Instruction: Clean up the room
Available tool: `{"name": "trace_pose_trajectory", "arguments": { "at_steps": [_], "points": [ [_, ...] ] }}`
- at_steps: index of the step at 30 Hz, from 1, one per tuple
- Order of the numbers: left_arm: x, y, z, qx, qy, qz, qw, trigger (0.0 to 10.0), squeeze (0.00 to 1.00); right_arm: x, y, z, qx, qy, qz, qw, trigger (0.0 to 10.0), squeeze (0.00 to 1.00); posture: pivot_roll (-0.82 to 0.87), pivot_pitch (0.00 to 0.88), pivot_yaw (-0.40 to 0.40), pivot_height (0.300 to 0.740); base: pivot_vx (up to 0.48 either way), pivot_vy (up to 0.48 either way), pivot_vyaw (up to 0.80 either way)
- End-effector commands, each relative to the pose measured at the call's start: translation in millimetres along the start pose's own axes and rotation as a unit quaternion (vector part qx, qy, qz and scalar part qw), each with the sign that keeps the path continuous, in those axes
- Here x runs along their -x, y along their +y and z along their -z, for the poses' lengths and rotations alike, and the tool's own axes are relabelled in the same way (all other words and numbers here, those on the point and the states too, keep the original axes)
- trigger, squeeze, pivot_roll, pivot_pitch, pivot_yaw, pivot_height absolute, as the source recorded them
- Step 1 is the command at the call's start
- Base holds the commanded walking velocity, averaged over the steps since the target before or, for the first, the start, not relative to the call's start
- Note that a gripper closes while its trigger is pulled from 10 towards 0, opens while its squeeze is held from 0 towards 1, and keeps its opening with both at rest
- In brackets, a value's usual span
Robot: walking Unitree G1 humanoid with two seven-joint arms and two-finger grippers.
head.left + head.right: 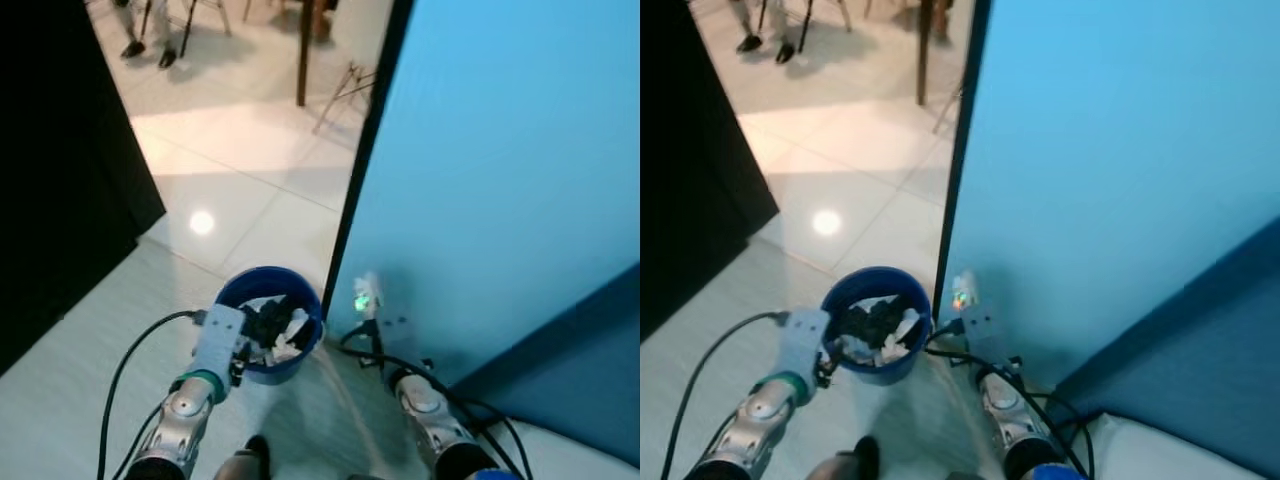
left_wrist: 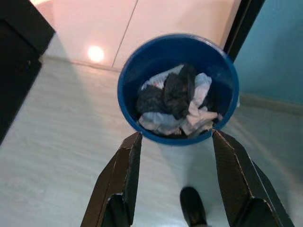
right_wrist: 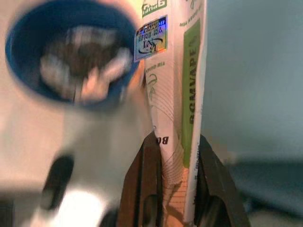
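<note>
A round blue bucket (image 1: 226, 295) stands on the pale floor just in front of me, holding crumpled white and dark rubbish (image 2: 175, 101). My left gripper (image 2: 176, 135) is open, its fingers spread at the bucket's near rim (image 2: 124, 94). My right gripper (image 3: 176, 139) is shut on a flat white and green printed packet (image 3: 175, 71). It holds the packet upright just to the right of the bucket, close to the blue wall. In the left eye view the packet (image 1: 366, 292) stands up beside the bucket's right edge.
A tall blue wall (image 1: 500, 180) with a dark edge strip (image 1: 365, 170) closes off the right. A black wall (image 1: 60, 180) is on the left. Beyond lie shiny tiles, a wooden post (image 1: 303, 50), chair legs and a person's shoes (image 1: 150, 50). My foot (image 1: 258, 450) shows below.
</note>
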State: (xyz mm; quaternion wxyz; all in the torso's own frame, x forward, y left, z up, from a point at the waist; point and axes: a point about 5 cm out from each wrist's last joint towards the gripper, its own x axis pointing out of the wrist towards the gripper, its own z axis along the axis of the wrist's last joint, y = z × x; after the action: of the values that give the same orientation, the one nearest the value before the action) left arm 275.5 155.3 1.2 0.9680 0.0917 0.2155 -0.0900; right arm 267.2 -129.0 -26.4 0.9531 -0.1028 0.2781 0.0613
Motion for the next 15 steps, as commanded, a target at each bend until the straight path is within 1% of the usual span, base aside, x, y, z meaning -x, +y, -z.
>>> {"name": "trace_pose_trajectory", "arguments": {
  "at_steps": [1, 6, 10, 15],
  "points": [
    [2.6, -3.8, 10.6, 0.002, 0.021, 0.006, 1.0, 10.0, 0.0, 2.2, -1.9, 10.1, 0.005, 0.023, -0.002, 1.0, 10.0, 0.0, 0.03, 0.086, -0.007, 0.74, 0.0, 0.0, 0.0],
    [4.4, -3.2, 15.2, 0.002, 0.031, 0.001, 1.0, 10.0, 0.0, 3.1, -2.9, 12.6, 0.006, 0.024, -0.001, 1.0, 10.0, 0.0, 0.03, 0.089, -0.016, 0.74, 0.0, 0.0, 0.0],
    [3.7, -2.9, 14.4, 0.002, 0.031, 0.0, 1.0, 10.0, 0.0, 2.9, -1.5, 10.3, -0.001, 0.014, 0.0, 1.0, 10.0, 0.0, 0.03, 0.089, -0.015, 0.74, 0.0, 0.431, 0.0],
    [0.9, -2.6, 10.1, -0.004, 0.027, 0.001, 1.0, 10.0, 0.0, 2.0, -2.6, 8.4, -0.007, 0.016, 0.005, 1.0, 10.0, 0.0, 0.03, 0.089, -0.006, 0.74, 0.0, 0.48, 0.0]
  ]
}}
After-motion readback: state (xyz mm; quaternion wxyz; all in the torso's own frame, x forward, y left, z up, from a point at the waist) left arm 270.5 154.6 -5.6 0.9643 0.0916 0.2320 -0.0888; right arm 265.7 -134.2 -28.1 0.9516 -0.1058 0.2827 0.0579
